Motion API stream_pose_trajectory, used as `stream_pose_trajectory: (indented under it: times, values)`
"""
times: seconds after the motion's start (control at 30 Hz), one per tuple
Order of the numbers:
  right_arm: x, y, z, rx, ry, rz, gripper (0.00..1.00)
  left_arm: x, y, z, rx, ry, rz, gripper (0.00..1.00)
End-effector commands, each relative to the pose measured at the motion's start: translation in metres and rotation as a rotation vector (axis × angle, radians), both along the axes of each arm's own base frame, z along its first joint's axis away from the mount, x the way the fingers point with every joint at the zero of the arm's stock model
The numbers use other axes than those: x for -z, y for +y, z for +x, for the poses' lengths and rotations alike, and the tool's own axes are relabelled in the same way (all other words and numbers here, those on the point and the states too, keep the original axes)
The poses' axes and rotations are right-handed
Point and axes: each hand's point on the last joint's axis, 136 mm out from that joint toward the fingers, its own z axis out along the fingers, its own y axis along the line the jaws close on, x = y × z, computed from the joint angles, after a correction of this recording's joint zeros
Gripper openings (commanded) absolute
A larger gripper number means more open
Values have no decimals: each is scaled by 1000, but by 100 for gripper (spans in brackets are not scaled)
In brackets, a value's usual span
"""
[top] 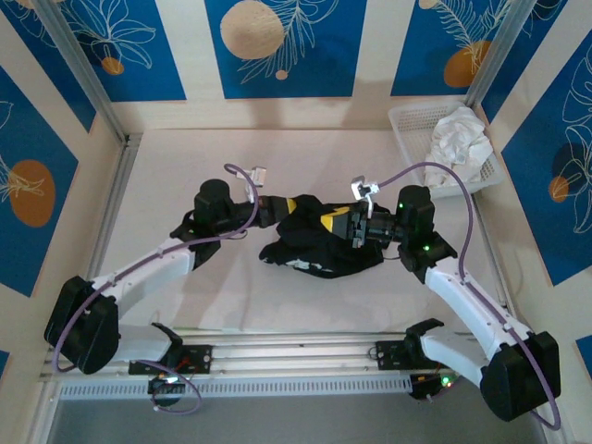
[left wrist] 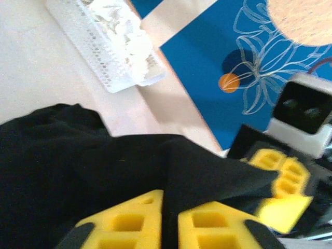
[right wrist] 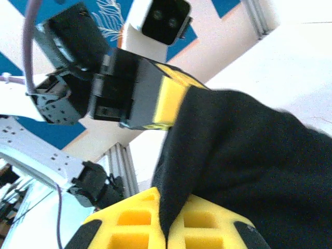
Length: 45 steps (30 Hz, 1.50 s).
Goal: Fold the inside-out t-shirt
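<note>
The inside-out t-shirt (top: 319, 252) is a black bunched heap at the middle of the table. My left gripper (top: 285, 208) holds its upper left part; in the left wrist view black cloth (left wrist: 78, 155) runs into the narrow slit between my yellow fingers (left wrist: 129, 223). My right gripper (top: 335, 222) meets it from the right. In the right wrist view a fold of the shirt (right wrist: 259, 155) is pinched between the right gripper's pads (right wrist: 207, 228). The two grippers sit close together, facing each other across the raised cloth.
A white mesh basket (top: 412, 125) with a crumpled white cloth (top: 461, 137) stands at the back right corner, and the same basket (left wrist: 98, 59) appears in the left wrist view. Blue patterned walls close the table on three sides. An aluminium rail (top: 296, 347) runs along the near edge.
</note>
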Motion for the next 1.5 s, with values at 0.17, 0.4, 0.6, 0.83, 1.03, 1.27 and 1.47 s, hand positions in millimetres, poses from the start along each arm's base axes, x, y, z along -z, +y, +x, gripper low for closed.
stream_pose_trajectory:
  times: [0.17,0.4,0.6,0.83,1.03,1.27,1.47]
  values:
    - [-18,6,-9,-106,-25,75,0,20,35,8,-152,-104,331,45]
    - [-16,7,-3,-94,-6,60,0,-20,29,-27,-90,-359,360,53]
    - [-15,8,-3,-94,-1,58,0,-43,-13,-66,201,-432,222,43]
    - [-15,7,-4,-92,-2,55,0,-48,-29,-61,260,-430,199,40]
    - [-17,6,-5,-94,-7,52,0,-40,-34,-51,251,-414,223,40]
    - [-18,6,-7,-94,-8,53,0,-34,-39,-46,260,-402,236,36]
    - [-19,5,-8,-90,-10,53,0,-30,-42,-45,269,-396,238,32]
